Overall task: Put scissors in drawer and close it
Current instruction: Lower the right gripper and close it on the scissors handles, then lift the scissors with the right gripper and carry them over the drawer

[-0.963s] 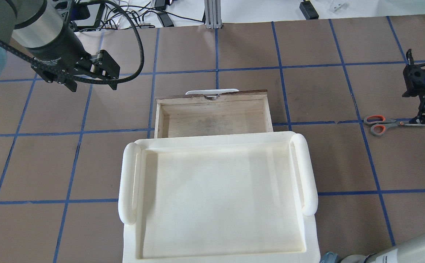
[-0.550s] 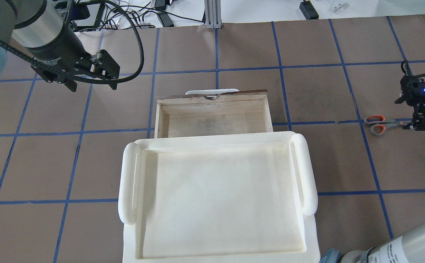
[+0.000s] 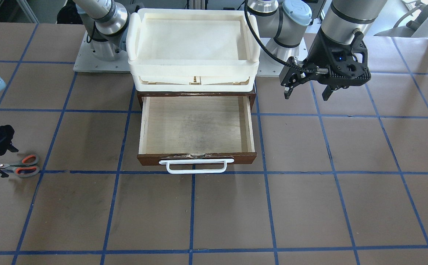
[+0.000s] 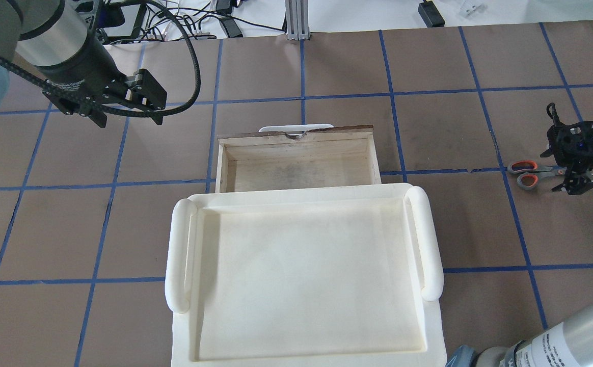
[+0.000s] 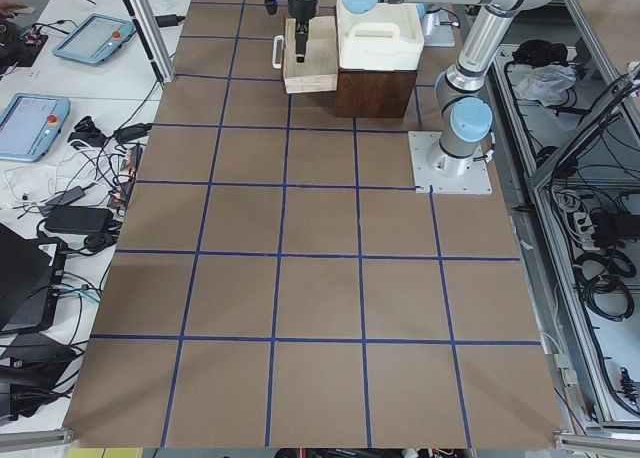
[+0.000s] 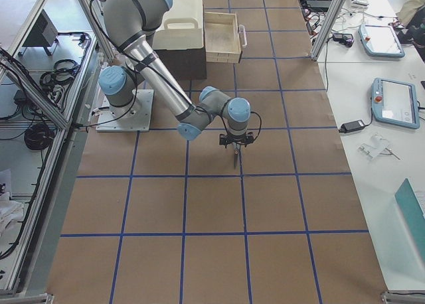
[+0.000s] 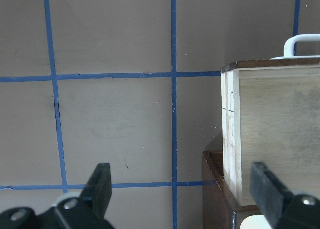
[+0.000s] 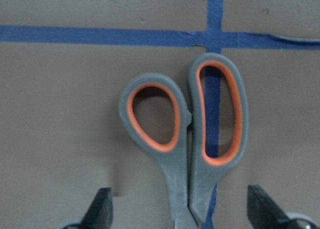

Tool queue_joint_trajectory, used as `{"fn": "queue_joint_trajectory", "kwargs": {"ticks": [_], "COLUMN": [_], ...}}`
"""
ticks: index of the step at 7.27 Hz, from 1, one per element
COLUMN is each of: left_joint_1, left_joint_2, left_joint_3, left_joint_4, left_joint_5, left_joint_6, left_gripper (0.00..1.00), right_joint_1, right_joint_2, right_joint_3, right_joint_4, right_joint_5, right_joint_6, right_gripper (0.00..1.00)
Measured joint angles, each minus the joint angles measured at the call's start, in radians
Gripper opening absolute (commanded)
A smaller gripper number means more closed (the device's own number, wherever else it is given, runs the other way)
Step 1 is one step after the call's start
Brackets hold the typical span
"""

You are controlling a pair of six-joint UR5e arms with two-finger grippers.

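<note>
right pincer (image 8: pixel 181 209): jaws apart, low astride the scissors (image 8: pixel 175 164)
scissors: flat on the surface (image 3: pixel 309 202), well apart from the drawer (image 3: pixel 247 158)
left pincer (image 7: pixel 181 179): jaws apart, hovering beside the open drawer

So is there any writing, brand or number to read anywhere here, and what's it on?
Nothing here reads clearly.
White print on the left arm, on its black wrist: too blurred to read.
Label on the right arm, on its silver tube: too small to read.
Tablets on the side benches: too small to read.
Scissors, drawer, tray: no writing shows.
</note>
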Motion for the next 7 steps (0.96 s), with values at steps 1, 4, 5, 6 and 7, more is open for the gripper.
{"fn": "queue_joint_trajectory", "kwargs": {"ticks": [1,4,5,6,7], "left_joint_1": [0.0,0.0,0.0,0.0,0.0], "left_joint_2": [0.0,0.0,0.0,0.0,0.0], "left_joint_3": [0.0,0.0,0.0,0.0,0.0], "left_joint_4": [0.0,0.0,0.0,0.0,0.0], "left_joint_5": [0.0,0.0,0.0,0.0,0.0], "left_joint_6": [0.0,0.0,0.001,0.001,0.003], "left_gripper": [1.0,1.0,1.0,1.0,1.0], "right_joint_1": [-0.001,-0.001,-0.002,-0.002,-0.001], "right_joint_2": [0.004,0.008,0.008,0.008,0.009], "right_joint_3": [0.005,0.007,0.007,0.006,0.006], "right_joint_4": [-0.008,-0.031,-0.04,-0.044,-0.045], "right_joint_5": [-0.005,-0.013,-0.013,-0.013,-0.014], "right_joint_6": [-0.001,-0.003,-0.004,-0.007,-0.012], "right_gripper": [0.73,0.26,0.16,0.03,0.0]}}
